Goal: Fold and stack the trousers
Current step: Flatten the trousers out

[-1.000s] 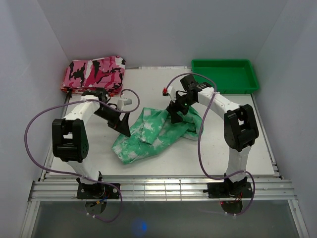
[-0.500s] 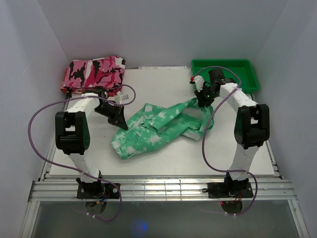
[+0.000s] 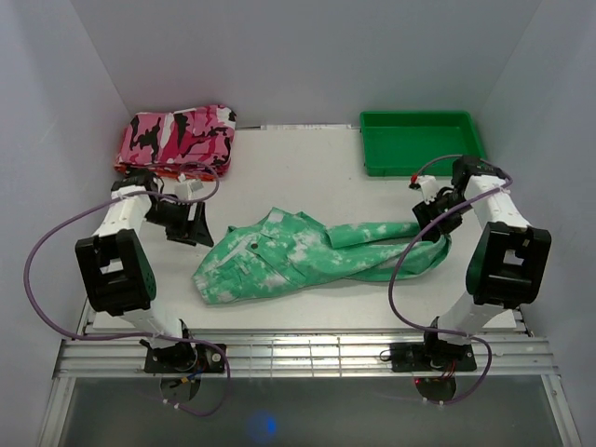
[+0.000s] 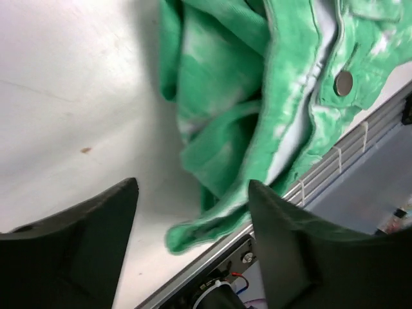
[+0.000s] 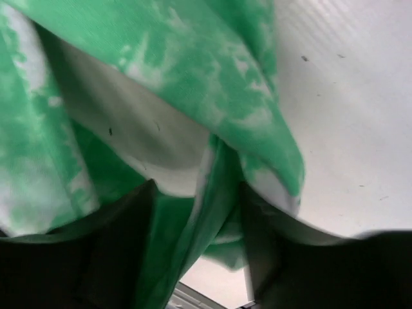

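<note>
White tabletop (image 3: 307,177): trousers (image 3: 307,256) lie spread at its middle, long axis left to right, waist end at the left, legs running to the right. Left pincer (image 3: 197,235) wide and empty, just left of the waist; right pincer (image 3: 426,220) half parted at the leg ends, cloth loose between its fingers (image 5: 96,257).

The trousers (image 3: 298,256) were bright green mottled with white tie-dye blotches and carried a dull silver button (image 4: 343,83), against a plain white table (image 3: 298,177). At the far left the folded cloth (image 3: 177,138) showed a pink, black and white camouflage pattern, while the tray (image 3: 424,144) at the far right was plain solid green. The left arm (image 3: 121,219) and right arm (image 3: 498,209) were white with black joints, trailing purple cables (image 3: 42,251).
</note>
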Controlling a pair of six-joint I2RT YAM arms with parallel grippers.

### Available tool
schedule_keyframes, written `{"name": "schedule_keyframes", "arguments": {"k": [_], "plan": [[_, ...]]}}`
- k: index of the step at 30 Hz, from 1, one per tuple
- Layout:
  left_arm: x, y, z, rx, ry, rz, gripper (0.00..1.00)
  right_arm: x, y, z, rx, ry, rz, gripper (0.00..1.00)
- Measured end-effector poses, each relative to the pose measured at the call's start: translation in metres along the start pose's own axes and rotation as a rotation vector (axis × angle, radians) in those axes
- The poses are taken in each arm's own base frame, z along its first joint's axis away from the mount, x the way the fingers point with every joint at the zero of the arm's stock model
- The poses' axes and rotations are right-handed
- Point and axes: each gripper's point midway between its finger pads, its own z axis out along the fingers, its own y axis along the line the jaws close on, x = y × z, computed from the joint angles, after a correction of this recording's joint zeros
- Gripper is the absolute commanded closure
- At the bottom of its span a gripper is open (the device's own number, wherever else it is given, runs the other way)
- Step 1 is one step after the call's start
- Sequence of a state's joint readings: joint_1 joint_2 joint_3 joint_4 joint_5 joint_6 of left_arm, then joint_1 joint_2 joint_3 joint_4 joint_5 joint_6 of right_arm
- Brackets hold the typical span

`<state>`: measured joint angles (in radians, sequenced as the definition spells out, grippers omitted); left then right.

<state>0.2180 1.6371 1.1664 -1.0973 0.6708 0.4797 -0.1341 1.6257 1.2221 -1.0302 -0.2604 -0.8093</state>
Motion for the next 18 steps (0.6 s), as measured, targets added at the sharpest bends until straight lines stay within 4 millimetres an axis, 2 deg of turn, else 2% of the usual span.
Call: {"name": "schedule_keyframes", "arguments": {"k": [2, 3, 4, 7, 10, 13, 15, 18], "plan": [[-0.023, 0.002, -0.011, -0.034, -0.025, 0.073, 0.13, -0.015, -0.017, -0.004, 0.013, -0.018, 0.007, 0.18], [-0.043, 0.002, -0.016, -0.06, -0.047, 0.134, 0.13, -0.023, -0.023, -0.007, 0.012, -0.03, 0.019, 0.16], [-0.069, 0.0, -0.019, -0.086, -0.079, 0.216, 0.13, -0.041, -0.036, -0.013, 0.032, -0.07, 0.011, 0.13], [-0.115, -0.019, -0.013, -0.1, -0.117, 0.374, 0.12, -0.079, -0.056, -0.03, 0.07, -0.158, -0.026, 0.07], [-0.151, -0.043, 0.02, -0.076, -0.101, 0.486, 0.12, -0.109, -0.056, -0.043, 0.094, -0.214, -0.092, 0.03], [-0.172, -0.056, 0.066, -0.033, -0.056, 0.523, 0.12, -0.125, -0.038, -0.036, 0.073, -0.209, -0.172, 0.02], [-0.178, -0.062, 0.099, -0.003, -0.017, 0.528, 0.12, -0.136, -0.021, -0.027, 0.042, -0.203, -0.236, 0.02], [-0.169, -0.064, 0.141, 0.031, 0.059, 0.502, 0.12, -0.149, 0.004, -0.012, -0.009, -0.197, -0.319, 0.03]]}}
